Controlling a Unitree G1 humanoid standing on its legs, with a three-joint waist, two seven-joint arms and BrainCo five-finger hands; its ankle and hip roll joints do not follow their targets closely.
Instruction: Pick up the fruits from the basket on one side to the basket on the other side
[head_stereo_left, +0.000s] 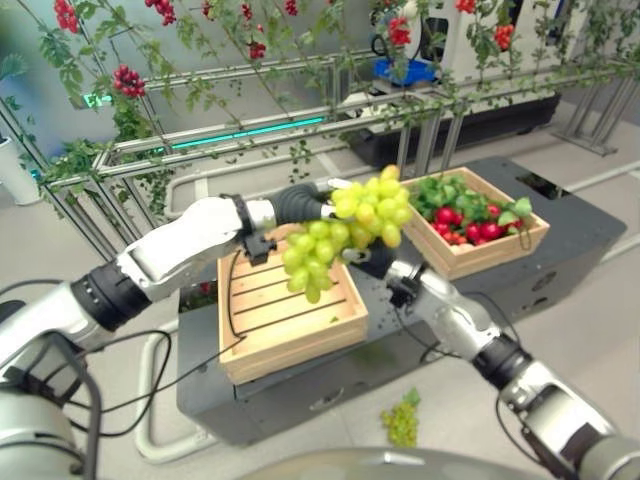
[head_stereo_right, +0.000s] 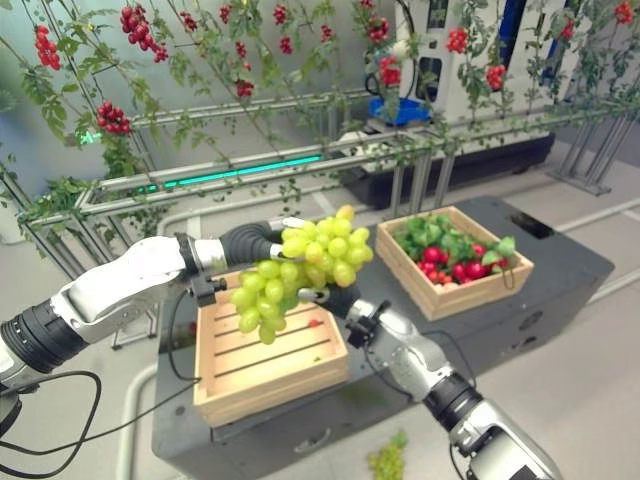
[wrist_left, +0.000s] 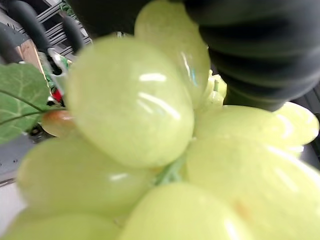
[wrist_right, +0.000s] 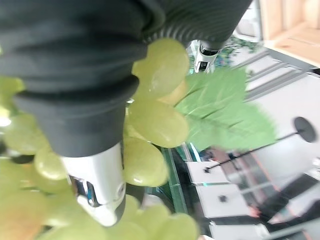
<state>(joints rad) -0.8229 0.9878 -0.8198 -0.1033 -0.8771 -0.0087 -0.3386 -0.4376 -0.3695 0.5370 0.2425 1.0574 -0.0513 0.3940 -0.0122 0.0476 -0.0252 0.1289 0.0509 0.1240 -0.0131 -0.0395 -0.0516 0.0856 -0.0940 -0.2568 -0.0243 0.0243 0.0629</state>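
Note:
A big bunch of green grapes (head_stereo_left: 350, 230) hangs in the air between the two wooden baskets. My left hand (head_stereo_left: 298, 203) reaches in over the left basket (head_stereo_left: 290, 325) and has its fingers curled over the top of the bunch. My right hand (head_stereo_left: 376, 262) sits right under the bunch, touching it from below, its fingers buried among the grapes (wrist_right: 150, 125). In the left wrist view the grapes (wrist_left: 130, 100) press close against the hand. The right basket (head_stereo_left: 520, 245) holds red fruits and green leaves. The left basket is nearly bare, with one small red bit (head_stereo_right: 315, 322).
Both baskets stand on a dark low platform (head_stereo_left: 570, 230). A second green grape bunch (head_stereo_left: 402, 420) lies on the floor in front of it. Behind runs a metal frame (head_stereo_left: 250, 135) with vines and red tomato clusters.

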